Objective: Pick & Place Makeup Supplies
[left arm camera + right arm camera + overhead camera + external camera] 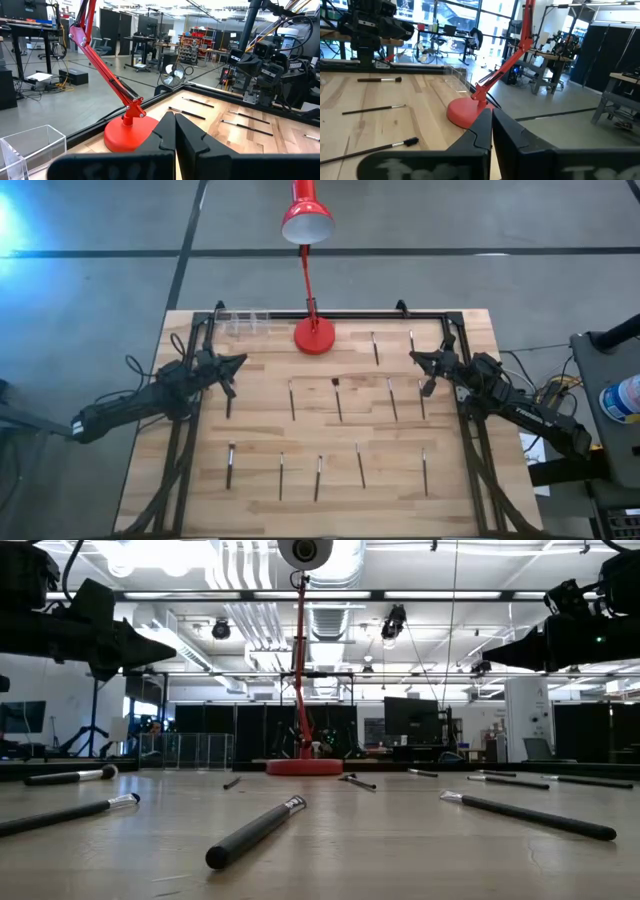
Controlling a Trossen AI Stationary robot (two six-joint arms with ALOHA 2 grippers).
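A: Brushes (pixel 338 398) lie scattered flat across the wooden table (pixel 260 490), roughly in three rows, all apart from one another, none held.

B: Left gripper (pixel 238 362)?

A: Fingers pressed together, empty, hovering over the table's left edge near the clear plastic box (pixel 246 321).

B: Right gripper (pixel 416 357)?

A: Same. Fingers together, empty, above the right edge. Red desk lamp (pixel 313 332) stands at the far middle between both arms.
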